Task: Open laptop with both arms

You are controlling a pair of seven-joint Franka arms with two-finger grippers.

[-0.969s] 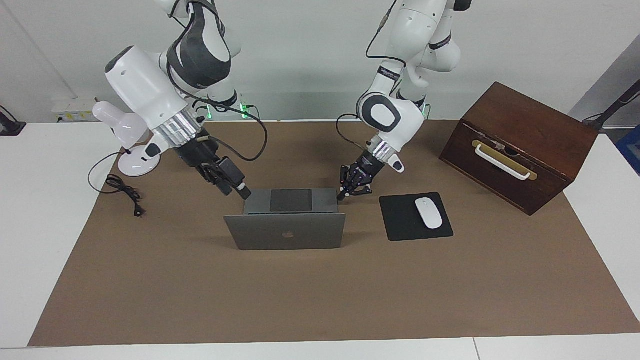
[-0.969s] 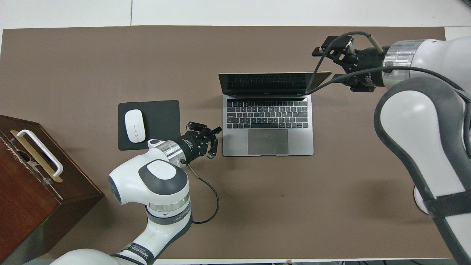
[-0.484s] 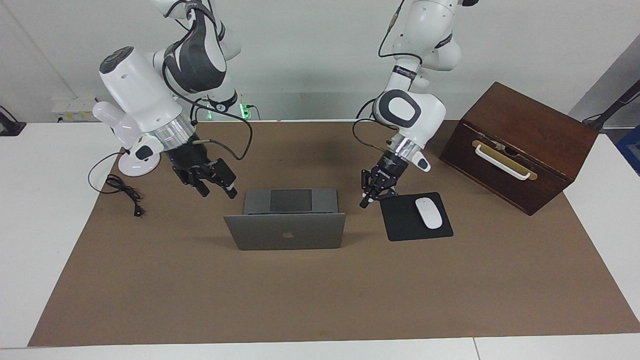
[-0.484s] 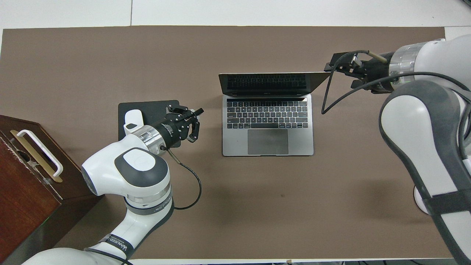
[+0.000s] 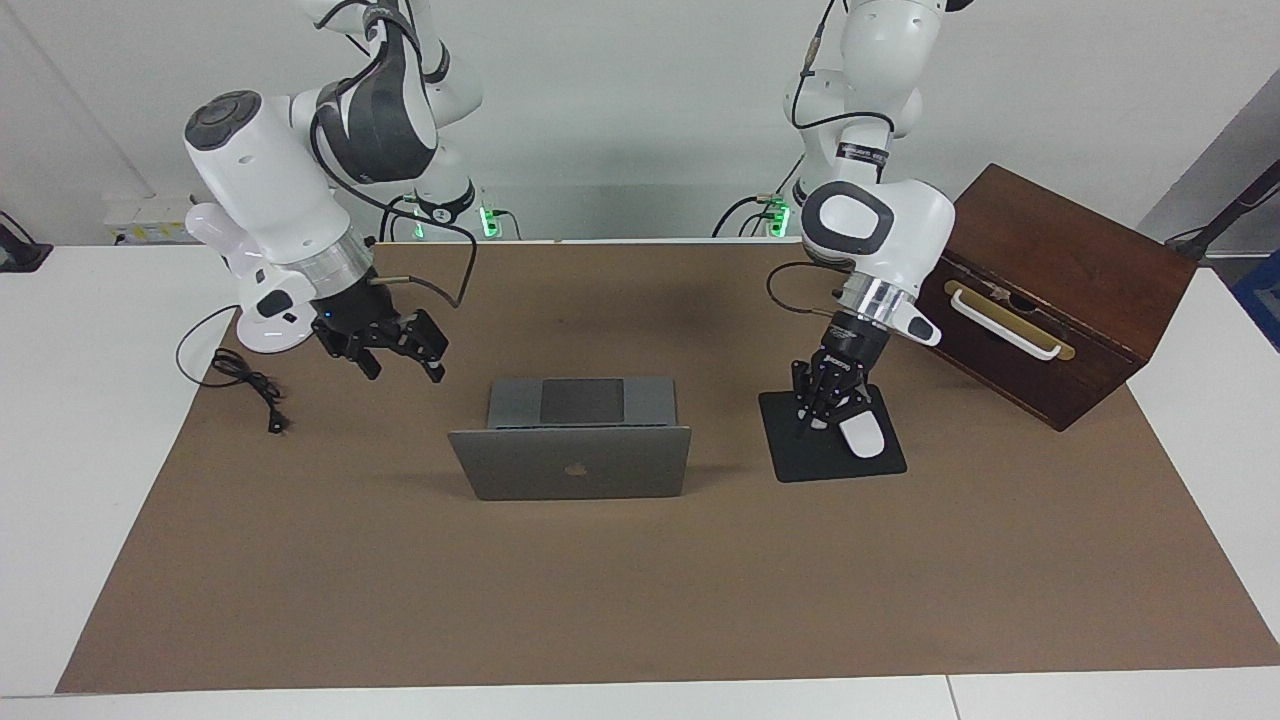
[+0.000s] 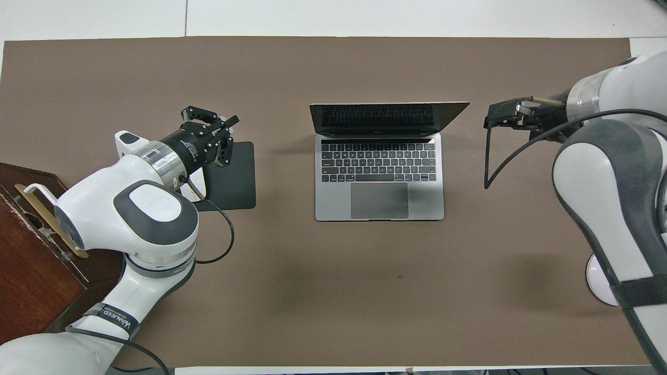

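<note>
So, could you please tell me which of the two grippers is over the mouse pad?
The left gripper, shut, is over the black mouse pad, beside the white mouse. The right gripper is over bare brown mat beside the open laptop.

Both grippers have drawn away from the open laptop (image 5: 570, 445). The left gripper (image 5: 812, 418) (fingertips together) now hangs over the mouse pad (image 5: 800, 455); the right gripper (image 5: 400, 365) has pulled back toward its own end.
</note>
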